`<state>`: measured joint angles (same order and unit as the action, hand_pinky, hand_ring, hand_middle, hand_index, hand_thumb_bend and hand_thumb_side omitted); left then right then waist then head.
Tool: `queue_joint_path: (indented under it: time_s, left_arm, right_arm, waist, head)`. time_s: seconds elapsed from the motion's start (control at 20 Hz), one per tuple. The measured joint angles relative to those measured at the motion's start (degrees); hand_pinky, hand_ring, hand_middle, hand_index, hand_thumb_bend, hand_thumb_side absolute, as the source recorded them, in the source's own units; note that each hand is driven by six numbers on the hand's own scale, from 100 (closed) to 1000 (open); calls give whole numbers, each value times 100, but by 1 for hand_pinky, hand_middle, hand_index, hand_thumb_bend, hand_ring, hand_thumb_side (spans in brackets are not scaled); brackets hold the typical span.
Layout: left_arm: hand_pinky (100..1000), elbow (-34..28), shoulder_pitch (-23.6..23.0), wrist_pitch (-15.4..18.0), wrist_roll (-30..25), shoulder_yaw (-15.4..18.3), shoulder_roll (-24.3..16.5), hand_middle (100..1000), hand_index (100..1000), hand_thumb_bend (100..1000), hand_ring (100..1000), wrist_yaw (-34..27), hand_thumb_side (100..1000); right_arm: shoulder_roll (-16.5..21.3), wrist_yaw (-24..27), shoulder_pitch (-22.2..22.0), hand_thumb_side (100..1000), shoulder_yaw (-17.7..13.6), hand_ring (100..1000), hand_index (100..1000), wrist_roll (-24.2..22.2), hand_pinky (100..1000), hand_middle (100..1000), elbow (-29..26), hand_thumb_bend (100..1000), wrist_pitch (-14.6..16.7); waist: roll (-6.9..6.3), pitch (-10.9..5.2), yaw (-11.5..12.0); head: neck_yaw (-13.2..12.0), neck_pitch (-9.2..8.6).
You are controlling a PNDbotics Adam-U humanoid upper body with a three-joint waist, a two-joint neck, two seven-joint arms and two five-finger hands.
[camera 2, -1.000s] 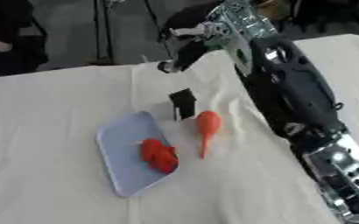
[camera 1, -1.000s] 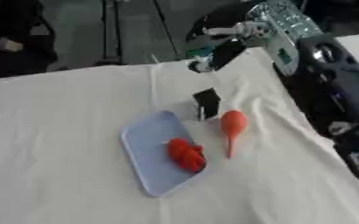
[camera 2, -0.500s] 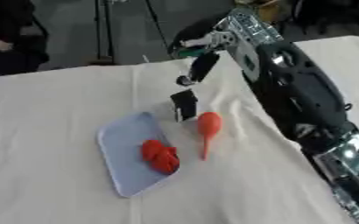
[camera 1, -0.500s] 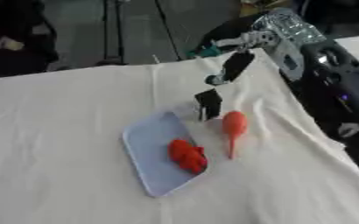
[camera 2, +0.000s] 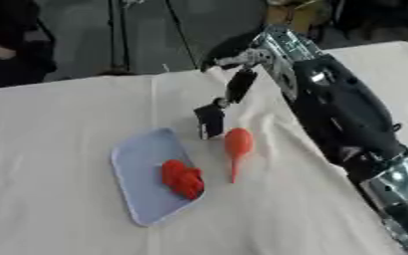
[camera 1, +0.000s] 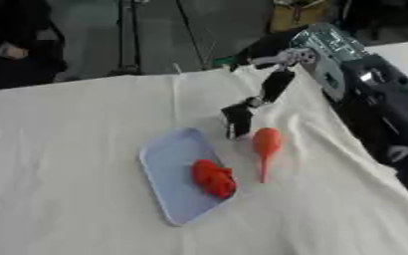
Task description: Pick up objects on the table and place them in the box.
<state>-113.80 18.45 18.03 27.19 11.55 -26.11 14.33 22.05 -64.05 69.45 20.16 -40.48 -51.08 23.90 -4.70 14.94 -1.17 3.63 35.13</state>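
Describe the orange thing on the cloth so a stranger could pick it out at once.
Start at the pale blue tray in the middle of the white tablecloth. Just off its right edge lies the orange bulb, fat end away from the robot, thin stem towards it. Unlike the crumpled red lump on the tray, it lies on the cloth.

A pale blue tray (camera 1: pixel 165 172) lies flat and askew on the white cloth, with a crumpled red thing (camera 1: pixel 213 178) resting on its right edge. Just beside it to the right lies an orange carrot-shaped thing (camera 1: pixel 265 145), thin tip toward the viewer, and a small black object (camera 1: pixel 237 120) stands upright just behind, near the tray's far corner.
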Motion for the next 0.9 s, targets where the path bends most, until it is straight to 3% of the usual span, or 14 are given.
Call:
queue_joint_path:
  time_s: [0.25,0.9]
  left_arm:
    - [798,0,-32,-17,-14,3,0,920,839,100,935,-5,946]
    - [793,0,-34,-69,-199,29,0,897,820,100,928,-34,940]
  right_arm:
    - [1,-42,-26,635,17,1000,1000,-18,1000,976,105,459,-18]
    - [40,-102,29,576,211,1000,1000,37,1000,996,574,442,37]
  waist:
    - [-7,2,3]
    - [31,43,31]
  head:
    - [-9,-2]
    - [-38,-31]
